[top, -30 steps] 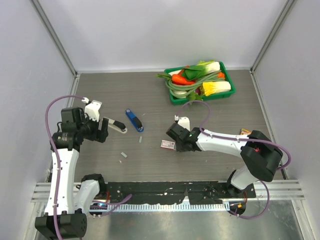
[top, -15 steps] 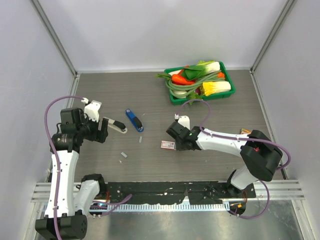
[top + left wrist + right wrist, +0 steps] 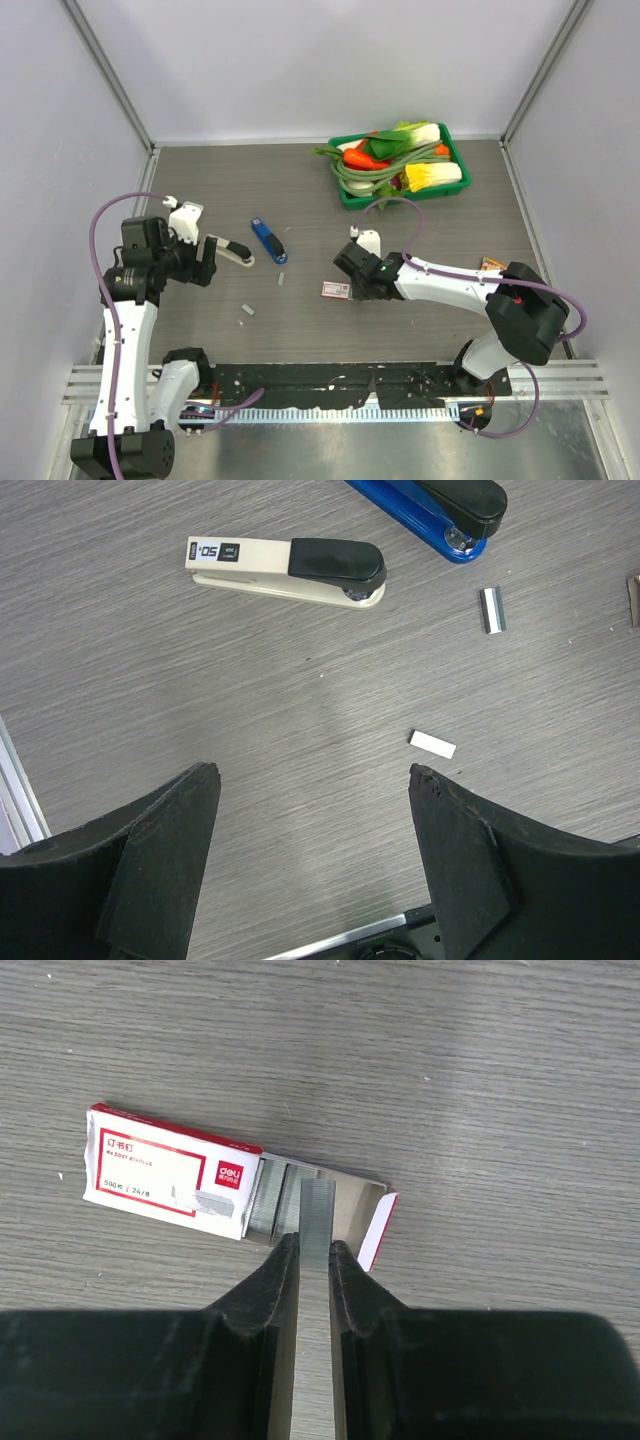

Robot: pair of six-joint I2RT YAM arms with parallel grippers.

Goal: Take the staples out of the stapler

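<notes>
staples [image 3: 316, 1205], a silvery strip, pinched in right gripper [image 3: 314, 1246] over the open staple box [image 3: 165, 1170]; left gripper [image 3: 312, 776] spread wide over the worktop [image 3: 300, 680].

I see shiny, silvery metal staples [image 3: 316, 1205], a smooth printed card box [image 3: 165, 1170] and a matt grey wood-grain table [image 3: 480, 1070].

The near end of the staples [image 3: 317, 1205] is hidden between the fingers of the right gripper [image 3: 315, 1244]. Far ahead of the left gripper [image 3: 312, 772], the blue stapler [image 3: 430, 515] is cut off by the top edge (only one end shows). From above, the staples are too small to see.
</notes>
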